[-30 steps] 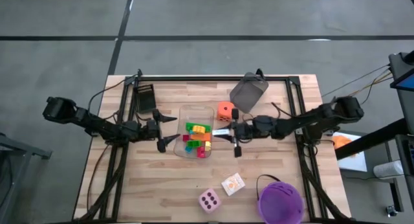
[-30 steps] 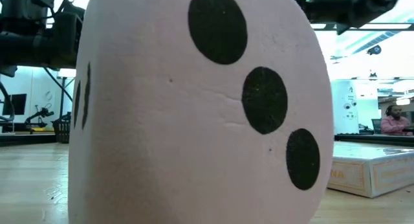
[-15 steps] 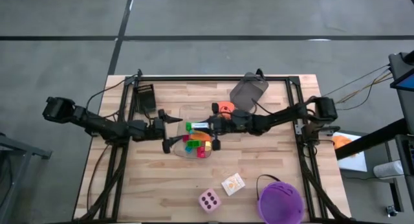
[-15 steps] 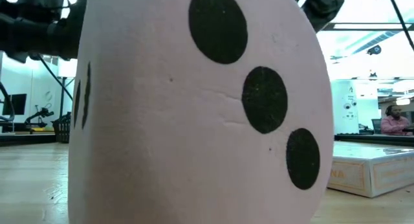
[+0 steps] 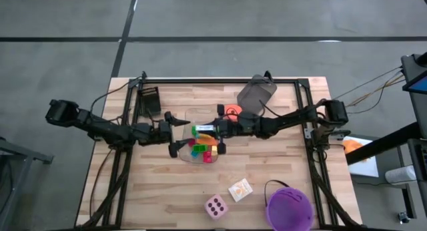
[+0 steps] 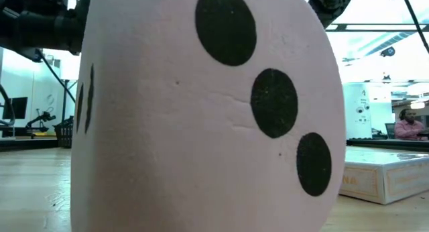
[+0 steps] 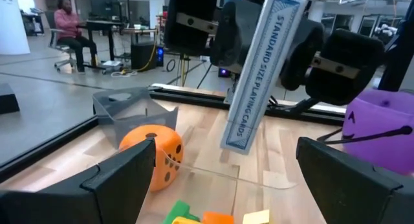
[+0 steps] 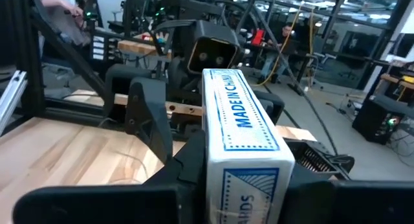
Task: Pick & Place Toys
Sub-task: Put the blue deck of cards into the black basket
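The right gripper (image 5: 215, 130) is pinching a small blue-and-white playing card box (image 8: 240, 136) between its 2 fingers, which are pressing flat against the box's sides. In the left wrist view the box (image 7: 257, 72) is hanging tilted above the clear tray (image 5: 189, 116), its printed edge facing the left arm. The left gripper (image 5: 178, 131) is sitting at the tray's left edge with its fingers (image 7: 119, 177) spread wide, holding nothing; the box is hanging between and beyond them, apart from both.

Inside the tray, green, yellow, red and teal building bricks (image 5: 202, 143) are lying in a heap, directly under and just beside the right gripper. An orange dotted die (image 7: 156, 154) is resting on the table just past the tray, next to the grey bin (image 5: 257, 94). A pink dotted die (image 5: 215, 206) is sitting near the table's front edge, filling most of the low view (image 6: 201, 118), with a small white box with orange print just beside it and the purple bucket (image 5: 289, 207) to the right.
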You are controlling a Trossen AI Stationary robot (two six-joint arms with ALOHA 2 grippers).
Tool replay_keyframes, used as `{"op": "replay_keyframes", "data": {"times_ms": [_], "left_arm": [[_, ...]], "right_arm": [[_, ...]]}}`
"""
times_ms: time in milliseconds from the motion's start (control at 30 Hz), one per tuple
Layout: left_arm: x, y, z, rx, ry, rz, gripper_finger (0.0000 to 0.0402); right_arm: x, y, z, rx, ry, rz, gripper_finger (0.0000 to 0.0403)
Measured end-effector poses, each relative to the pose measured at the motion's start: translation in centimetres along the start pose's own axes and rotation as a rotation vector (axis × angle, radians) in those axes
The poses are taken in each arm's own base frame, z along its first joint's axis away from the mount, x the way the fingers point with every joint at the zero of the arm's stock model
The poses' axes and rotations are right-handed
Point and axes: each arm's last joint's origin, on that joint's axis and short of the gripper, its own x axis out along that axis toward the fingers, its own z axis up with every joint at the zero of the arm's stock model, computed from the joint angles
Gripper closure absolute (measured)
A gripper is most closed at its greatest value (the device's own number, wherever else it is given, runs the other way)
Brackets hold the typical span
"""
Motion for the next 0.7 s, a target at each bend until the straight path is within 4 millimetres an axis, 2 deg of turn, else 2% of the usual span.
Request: {"op": "replay_keyframes", "data": {"times_ms": [167, 500, 700], "left_arm": [[1.1, -0.4, -0.1, 0.013, 0.018, 0.001, 0.0025], [4.6, -1.6, 0.0, 0.099, 0.059, 0.002, 0.0025], [5.5, -1.9, -0.2, 0.117, 0.074, 0.001, 0.0025]], "right_arm": [[0.0, 0.0, 0.0, 0.004, -0.001, 0.004, 0.0344], [0.0, 0.1, -0.1, 0.012, 0.006, 0.030, 0.0344], [0.0, 0.1, -0.2, 0.019, 0.022, 0.039, 0.0344]]}}
